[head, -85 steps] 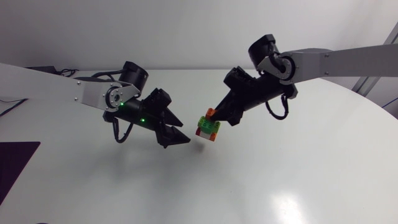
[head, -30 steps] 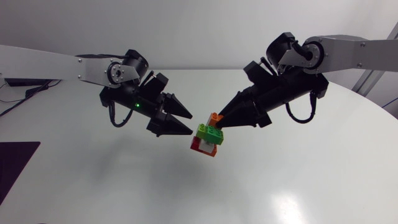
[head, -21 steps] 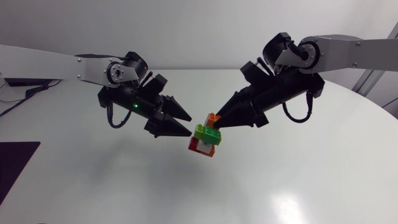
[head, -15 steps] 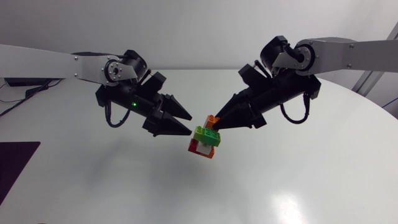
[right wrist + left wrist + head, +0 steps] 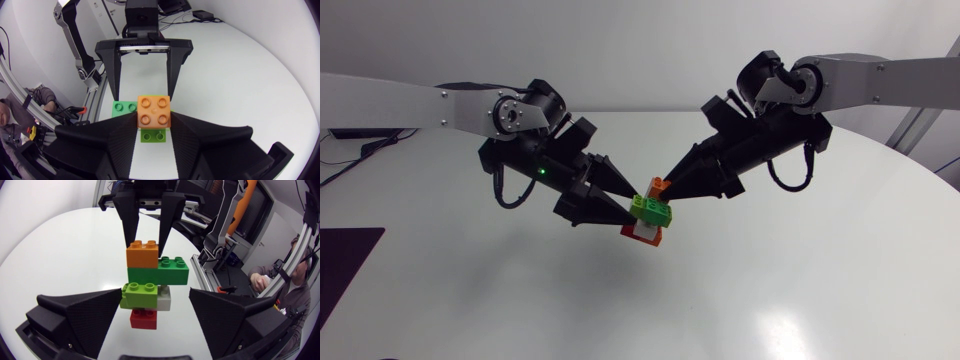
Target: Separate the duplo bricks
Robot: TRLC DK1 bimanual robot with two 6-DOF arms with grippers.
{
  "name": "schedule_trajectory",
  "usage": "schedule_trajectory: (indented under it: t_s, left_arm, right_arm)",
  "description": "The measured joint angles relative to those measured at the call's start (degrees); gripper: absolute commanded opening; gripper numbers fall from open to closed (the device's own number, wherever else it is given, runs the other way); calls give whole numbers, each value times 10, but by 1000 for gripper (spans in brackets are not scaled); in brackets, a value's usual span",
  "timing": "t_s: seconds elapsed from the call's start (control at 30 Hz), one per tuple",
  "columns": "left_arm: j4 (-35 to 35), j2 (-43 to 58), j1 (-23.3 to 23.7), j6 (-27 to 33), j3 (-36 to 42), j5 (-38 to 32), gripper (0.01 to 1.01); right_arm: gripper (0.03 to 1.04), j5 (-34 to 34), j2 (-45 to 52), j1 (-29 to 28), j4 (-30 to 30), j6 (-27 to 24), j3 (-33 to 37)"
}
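we saw the stack of duplo bricks [image 5: 648, 212] just left of the middle of the head view, between the two arms and over the white table [image 5: 800, 290]. its lowest brick did not touch the table.

the right gripper [image 5: 665, 190] came in from the upper right and was clenched on the orange brick [image 5: 661, 186] at the top of the stack, one finger on each side. in the right wrist view the orange brick [image 5: 153, 112] sat studs up between the fingertips of that gripper [image 5: 153, 125].

the left gripper [image 5: 632, 207] came in from the upper left, its fingers spread and released, pointing at the stack. in the left wrist view the lower bricks stood between its fingers. one fingertip was close by the lime brick [image 5: 140, 294], and the other stood apart from the grey brick [image 5: 164, 299].

under the orange brick lay a dark green brick [image 5: 165, 272], then the lime and grey bricks side by side, then a red brick [image 5: 143, 319] at the foot.
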Motion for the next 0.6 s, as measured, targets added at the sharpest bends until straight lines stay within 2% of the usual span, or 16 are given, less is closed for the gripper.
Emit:
schedule_trajectory:
  t_s: [0.07, 0.23, 0.5, 0.6]
  left_arm:
    - [0, 0, -1, 1, 0, 0, 844]
    - [0, 1, -7, 4, 0, 0, 657]
    - [2, 9, -8, 11, 0, 0, 643]
    - [2, 12, -8, 11, 0, 0, 575]
  right_arm:
    - [246, 0, 1, 0, 0, 0, 0]
    - [246, -4, 2, 0, 0, 0, 0]
    - [246, -9, 2, 1, 0, 0, 0]
    - [246, -9, 2, 1, 0, 0, 0]
